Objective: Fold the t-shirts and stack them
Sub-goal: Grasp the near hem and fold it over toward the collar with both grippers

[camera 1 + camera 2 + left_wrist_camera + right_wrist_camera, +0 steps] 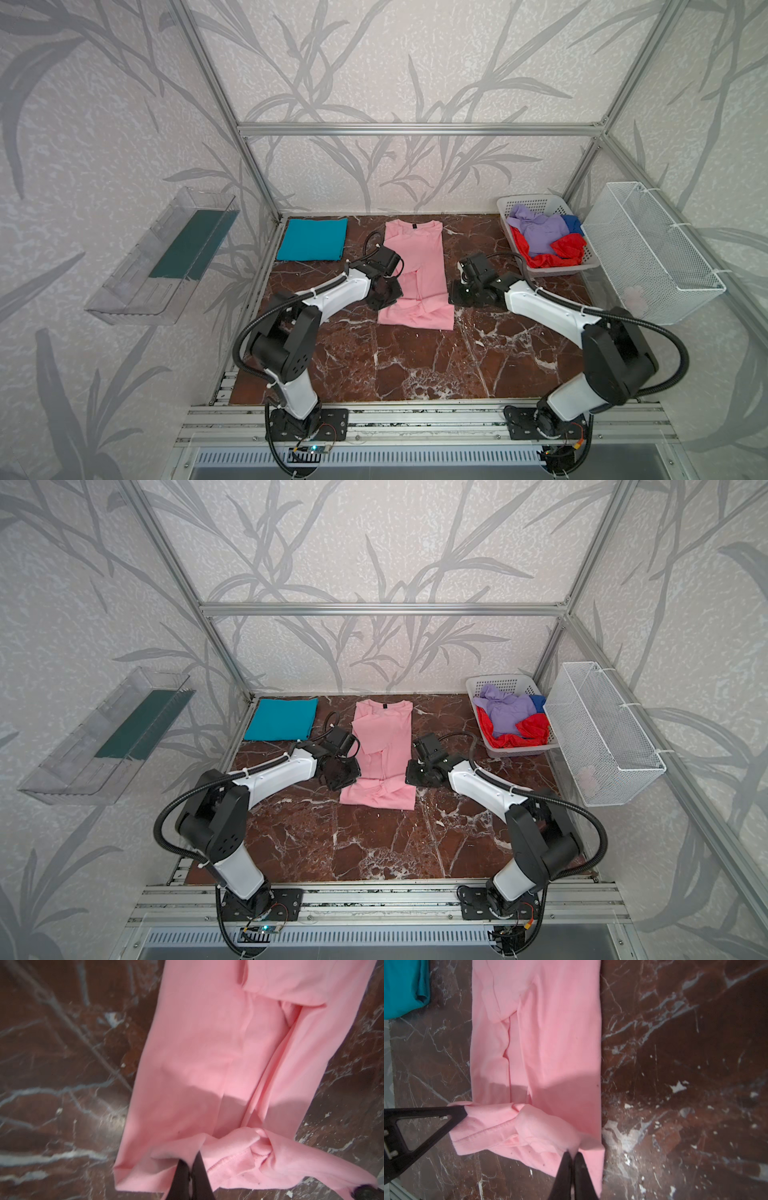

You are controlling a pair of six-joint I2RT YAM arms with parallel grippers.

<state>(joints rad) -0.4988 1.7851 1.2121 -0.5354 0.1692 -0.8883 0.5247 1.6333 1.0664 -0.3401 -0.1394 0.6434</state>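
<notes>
Here, pink t-shirt (415,257) lies lengthwise mid marble table (415,365), sleeves folded in. L gripper (190,1160) and R gripper (572,1153) each pinch its bunched near hem, jaws closed on fabric at opp. corners. Teal t-shirt (312,239) lies folded far left; lavender t-shirt (540,230), red t-shirt (569,247) & blue t-shirt (573,222) are heaped in basket (505,204), far right.

The place is a robot lab test cell. Bare aluminium frame posts (415,129) box in the space, and leaf-print wallpaper (374,62) covers the panels as a backdrop. Under the fingers (563,1174) lies a marble-look tabletop (415,365). Well nearer than the fingers, the two arm bases (307,422) are bolted to slotted aluminium rails (415,420) beside an exposed circuit board (311,449). Right of the fingers, a wire mesh bin (648,249) is tied onto the frame.
</notes>
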